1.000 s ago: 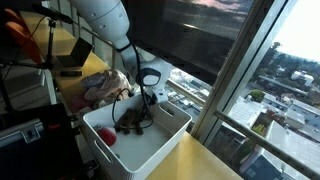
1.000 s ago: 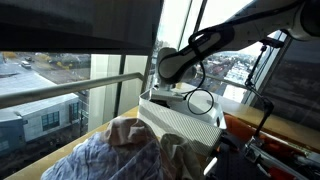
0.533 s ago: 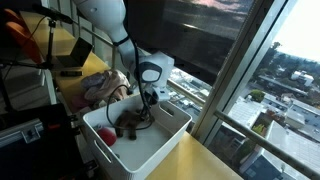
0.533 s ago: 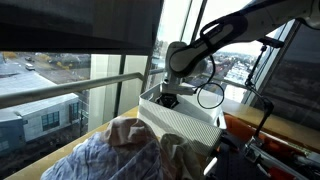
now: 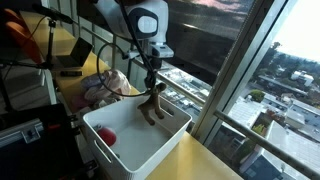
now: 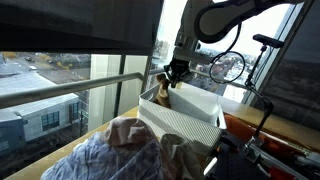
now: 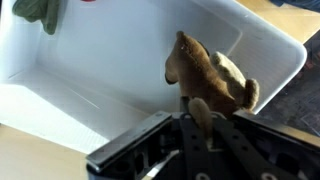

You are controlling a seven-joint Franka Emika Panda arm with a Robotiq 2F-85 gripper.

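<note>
Your tool (image 5: 151, 88) is pressed together on a brown stuffed animal (image 5: 154, 107), pinching it at its upper end so that it dangles below the fingers. In the wrist view, the toy (image 7: 212, 76) hangs over a corner of the white bin (image 7: 100, 70). In both exterior views it sits at about the height of the bin's rim (image 6: 186, 121). A red ball (image 5: 108, 137) lies on the bin's floor near the opposite edge. A crumpled cloth (image 5: 100, 86) is heaped just beside the bin on the surface.
</note>
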